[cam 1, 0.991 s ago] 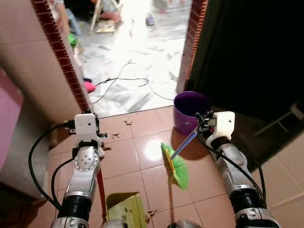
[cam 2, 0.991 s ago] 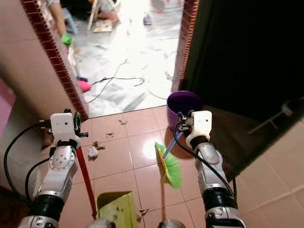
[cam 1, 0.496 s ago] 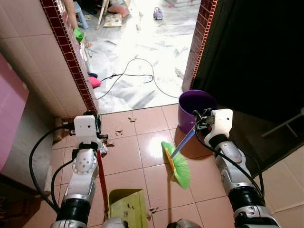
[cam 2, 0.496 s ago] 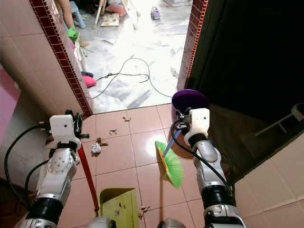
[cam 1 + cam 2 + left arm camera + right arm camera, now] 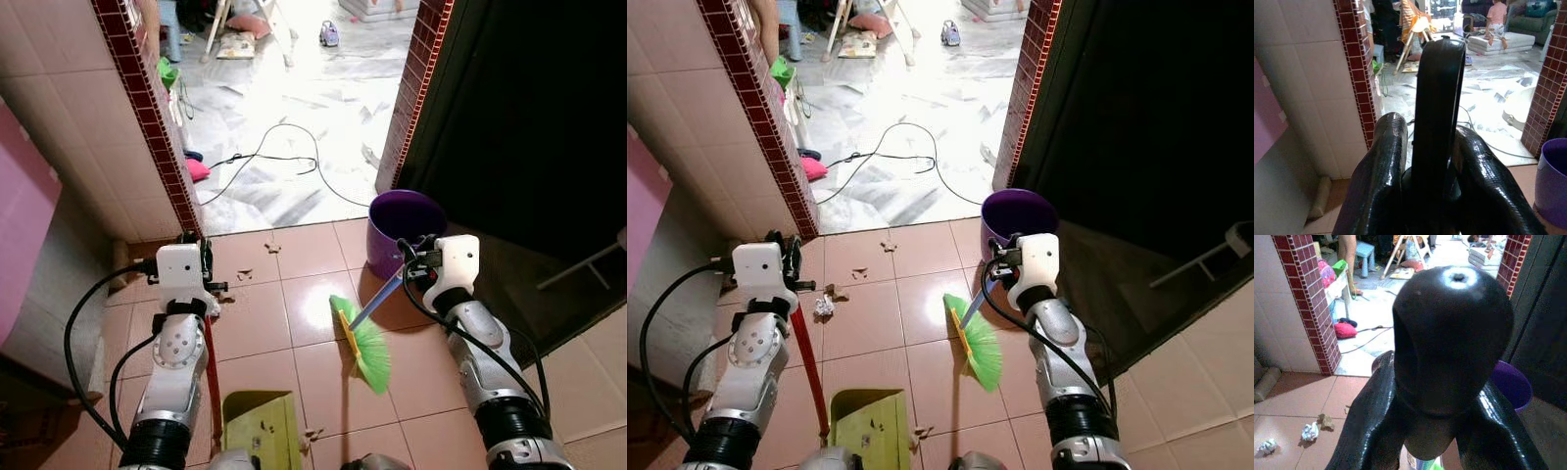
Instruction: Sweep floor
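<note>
A broom with green bristles point(image 5: 361, 345) rests on the terracotta tiles, its blue handle point(image 5: 378, 298) slanting up to my right gripper point(image 5: 412, 262). That gripper is shut on the handle's black knob point(image 5: 1452, 333). A yellow-green dustpan point(image 5: 261, 431) stands on the floor near my feet. Its red handle point(image 5: 210, 367) rises to my left gripper point(image 5: 204, 281), shut on the black grip point(image 5: 1437, 107). Crumpled paper scraps point(image 5: 825, 305) lie on the tiles between the dustpan handle and the doorway, with smaller bits point(image 5: 244, 275) beyond.
A purple bucket point(image 5: 404, 227) stands just beyond the broom, beside the brick-edged door post point(image 5: 416, 88). A black cable point(image 5: 284, 157) snakes over the pale floor past the threshold. A tiled wall point(image 5: 78, 117) and a pink cabinet point(image 5: 20, 235) close off the left.
The whole picture has barely shifted, showing about as much of the room past the doorway. Both grippers keep their hold, and the broom head stays on the same tile.
</note>
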`<state>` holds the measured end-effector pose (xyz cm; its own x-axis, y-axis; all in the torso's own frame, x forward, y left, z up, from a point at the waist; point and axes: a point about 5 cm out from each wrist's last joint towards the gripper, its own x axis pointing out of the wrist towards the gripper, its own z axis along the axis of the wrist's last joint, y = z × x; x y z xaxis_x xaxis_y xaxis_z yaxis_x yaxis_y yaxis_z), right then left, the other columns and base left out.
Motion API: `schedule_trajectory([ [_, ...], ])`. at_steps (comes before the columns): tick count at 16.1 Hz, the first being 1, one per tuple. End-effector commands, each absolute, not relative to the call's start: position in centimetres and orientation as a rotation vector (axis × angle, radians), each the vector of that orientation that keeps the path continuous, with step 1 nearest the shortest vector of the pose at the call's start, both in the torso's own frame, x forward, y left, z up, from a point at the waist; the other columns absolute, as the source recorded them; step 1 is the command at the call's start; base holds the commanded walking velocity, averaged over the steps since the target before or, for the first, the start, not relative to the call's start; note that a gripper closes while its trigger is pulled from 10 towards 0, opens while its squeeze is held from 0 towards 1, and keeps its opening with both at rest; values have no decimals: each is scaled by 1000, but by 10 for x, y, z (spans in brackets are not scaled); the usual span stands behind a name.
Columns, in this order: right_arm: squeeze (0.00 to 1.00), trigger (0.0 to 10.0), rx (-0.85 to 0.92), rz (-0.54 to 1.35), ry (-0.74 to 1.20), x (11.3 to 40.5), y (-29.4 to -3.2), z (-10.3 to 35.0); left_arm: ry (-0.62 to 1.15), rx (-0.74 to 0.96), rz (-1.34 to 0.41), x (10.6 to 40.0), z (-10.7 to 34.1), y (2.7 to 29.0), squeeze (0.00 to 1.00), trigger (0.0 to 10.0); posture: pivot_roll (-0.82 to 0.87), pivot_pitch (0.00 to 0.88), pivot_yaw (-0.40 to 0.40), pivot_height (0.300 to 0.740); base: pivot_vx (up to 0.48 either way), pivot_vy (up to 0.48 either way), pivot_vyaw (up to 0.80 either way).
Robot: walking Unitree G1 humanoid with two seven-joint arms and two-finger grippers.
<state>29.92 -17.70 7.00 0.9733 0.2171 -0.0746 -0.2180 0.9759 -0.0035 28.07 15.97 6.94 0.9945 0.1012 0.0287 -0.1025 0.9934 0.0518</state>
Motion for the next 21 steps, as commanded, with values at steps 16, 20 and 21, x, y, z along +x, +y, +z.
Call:
schedule_trajectory([
  [16,0,10000,-25,269,122,288,-176,67,4,63,73,269,63,142,0,10000,-76,0,-71,740,0,0,0],
  [20,0,10000,-8,263,138,287,-173,60,37,93,47,275,56,139,0,10000,-71,0,-62,740,0,0,0],
  [21,0,10000,1,259,141,288,-172,60,43,93,43,276,55,138,0,10000,-72,0,-56,740,0,0,0],
])
